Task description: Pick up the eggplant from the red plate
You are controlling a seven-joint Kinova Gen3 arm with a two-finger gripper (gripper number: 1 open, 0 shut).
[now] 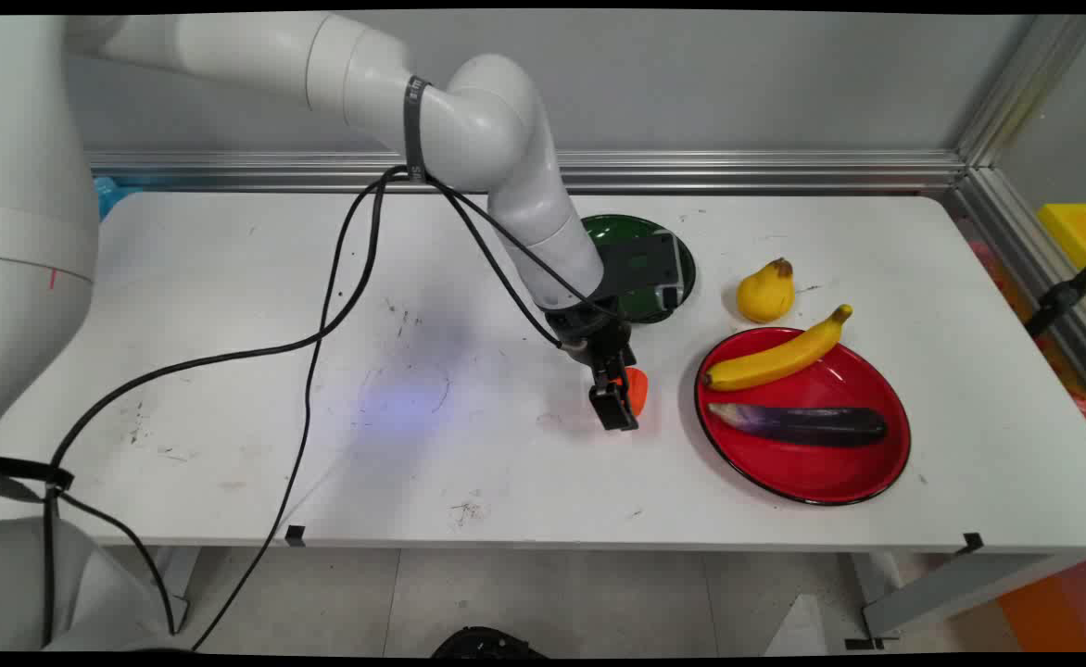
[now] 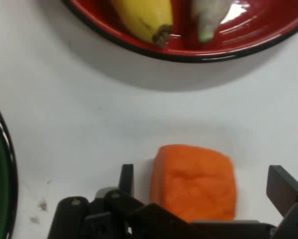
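Arm's reaching in from the upper left, wrist bent steeply down, gripper (image 1: 619, 400) right at the worktop (image 1: 228, 371). The jaws stand spread, released, one finger (image 2: 283, 188) each side of the orange block (image 2: 195, 181), with a gap on the right, so nothing's gripped. The block lies flat on the worktop, between the green plate (image 1: 682, 269) and the red plate (image 1: 802, 468). On that red plate, banana (image 1: 775, 357) and eggplant (image 1: 802, 423) lie side by side; the pear (image 1: 765, 292) sits just behind it.
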